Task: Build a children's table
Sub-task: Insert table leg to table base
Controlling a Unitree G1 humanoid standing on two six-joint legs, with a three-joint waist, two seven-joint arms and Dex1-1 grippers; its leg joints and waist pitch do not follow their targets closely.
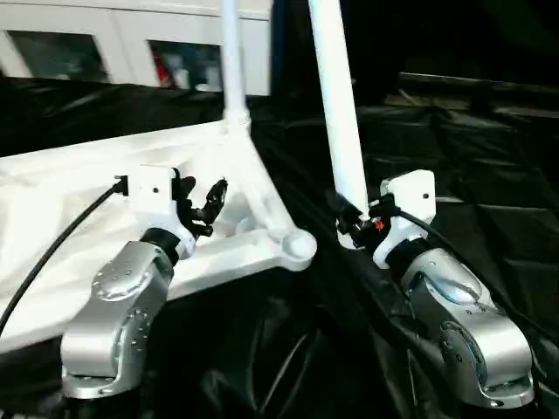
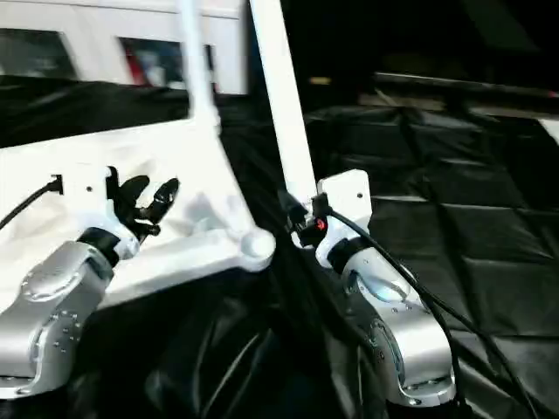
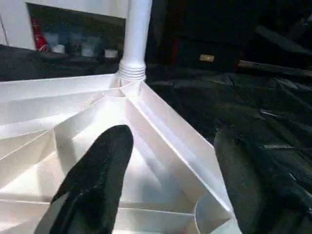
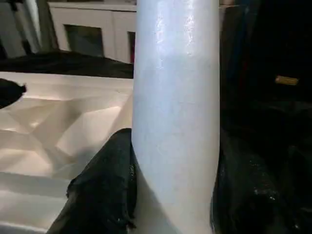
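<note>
The white table top [image 1: 79,201] lies upside down on black sheeting, ribbed underside [image 3: 97,112] up. One white leg [image 1: 231,61] stands screwed into its far corner socket [image 3: 132,73]. The near corner socket [image 1: 297,245] has no leg in it. My right gripper [image 1: 354,223] is shut on a second white leg [image 1: 341,105], held nearly upright just right of that near socket; its lower end shows just below the fingers [image 4: 102,190]. My left gripper [image 1: 203,202] hovers open above the ribs near the near corner, nothing between its fingers [image 3: 97,175].
Black crumpled sheeting [image 1: 472,148] covers the floor all round. White cabinets [image 1: 113,48] with glass doors stand along the back left. A dark low ledge [image 1: 454,87] runs at the back right.
</note>
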